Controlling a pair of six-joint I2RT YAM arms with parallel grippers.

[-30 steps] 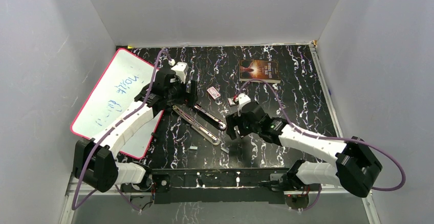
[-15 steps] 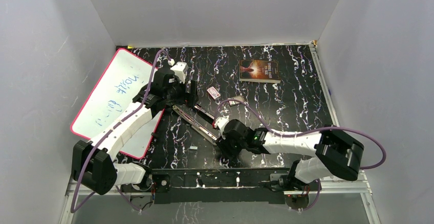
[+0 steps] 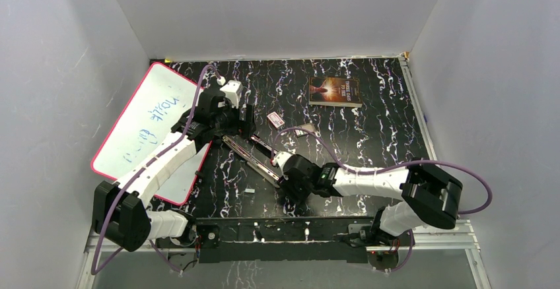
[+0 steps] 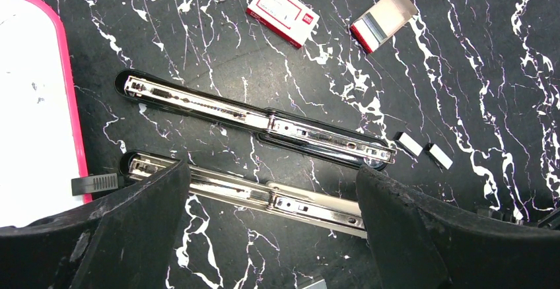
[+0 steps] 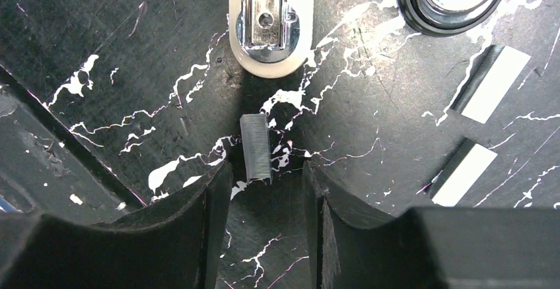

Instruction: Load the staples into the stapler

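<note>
Metal staples [image 5: 256, 147] lie on the table [image 5: 99, 32], just off the stapler's [image 5: 269, 12] end.
Right gripper [image 5: 266, 183] is half-spread, straddling them without touching; best to centre on the strip, pinch gently and lift level. Left gripper [image 4: 271, 183] is spread wide.

Black marble-look table [image 3: 389, 130]: whiteboard [image 3: 145, 127] at 9 o'clock, book [image 3: 335, 92] at 1, opened staplers [image 4: 254, 119] and staple strips [image 4: 410, 144] mid-table.

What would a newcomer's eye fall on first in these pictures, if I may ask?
A black stapler and a pale one lie opened flat, side by side, in the middle of the dark marbled table. Just off the pale one's end, the right tool is lowered over a small staple strip, a finger on either side. A pink-rimmed whiteboard fills the table's left side.
</note>
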